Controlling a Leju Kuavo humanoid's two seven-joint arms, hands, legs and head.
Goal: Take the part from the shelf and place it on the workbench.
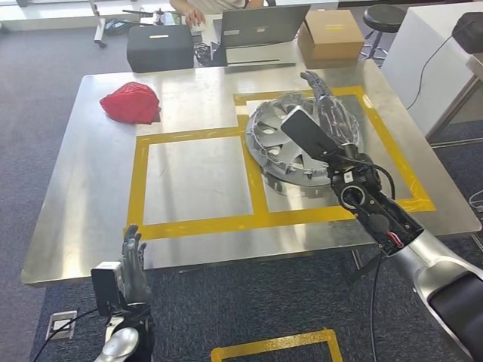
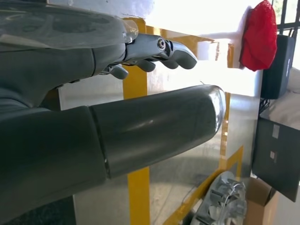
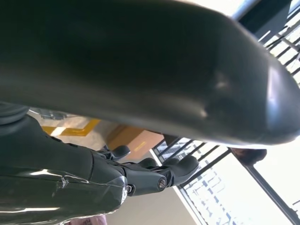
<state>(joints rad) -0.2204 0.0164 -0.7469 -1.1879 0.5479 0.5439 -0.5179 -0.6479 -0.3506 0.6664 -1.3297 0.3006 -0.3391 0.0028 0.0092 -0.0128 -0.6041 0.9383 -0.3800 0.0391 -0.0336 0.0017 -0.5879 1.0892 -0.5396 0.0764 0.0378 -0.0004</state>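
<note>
Right arm extended over the workbench (image 1: 188, 249); the right hand (image 1: 329, 113) hangs above the far side of the part — a silver wheel cover (image 1: 284, 147) — with fingers straight and slightly apart, holding nothing. Whether the fingertips touch the cover cannot be told. Left hand (image 1: 132, 264) is raised below the near edge of the bench, off the surface, fingers upright, loosely spread and empty; the left wrist view confirms extended fingers (image 2: 169, 49) with nothing between them and the thumb.

Count: one wheel cover, lying flat inside the right-hand yellow-taped square (image 1: 393, 151), its left rim overlapping the tape line shared with the neighbouring square. One red mesh bundle (image 1: 130, 102) near the far left corner. Beyond the far edge — one black case (image 1: 159, 47), one laptop (image 1: 262, 26), one cardboard box (image 1: 330, 34), and a person's hand (image 1: 195, 15).

The left taped square (image 1: 136, 181) is bare steel, as is the near strip of bench.
</note>
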